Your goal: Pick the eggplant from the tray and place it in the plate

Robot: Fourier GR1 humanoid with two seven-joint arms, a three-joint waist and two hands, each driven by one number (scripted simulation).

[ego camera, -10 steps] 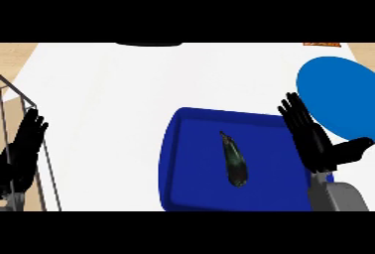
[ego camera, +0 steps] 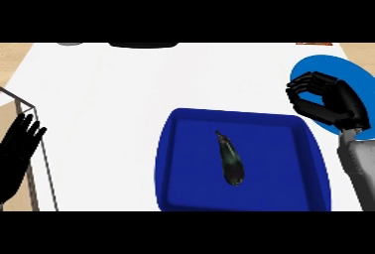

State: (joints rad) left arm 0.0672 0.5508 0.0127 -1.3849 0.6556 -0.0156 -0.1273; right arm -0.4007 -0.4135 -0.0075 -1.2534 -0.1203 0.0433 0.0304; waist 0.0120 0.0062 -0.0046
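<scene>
Lying lengthwise mid-tray (ego camera: 183,163), eggplant (ego camera: 231,159) clear of rims. Right hand (ego camera: 326,101) over plate (ego camera: 328,69), fingers curled, holding nothing. Left hand (ego camera: 18,149) resting far left, fingers straight.

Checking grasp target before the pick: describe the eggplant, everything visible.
The eggplant is slim, long and very dark, nearly black, with a faint greenish sheen along its glossy skin. It tapers to a thin pointed stem end aimed up and slightly left; the thicker rounded end lies nearer the robot. It lies flat near the middle of the blue tray, touching only the tray floor, clear of the walls. Neither hand touches it.
</scene>
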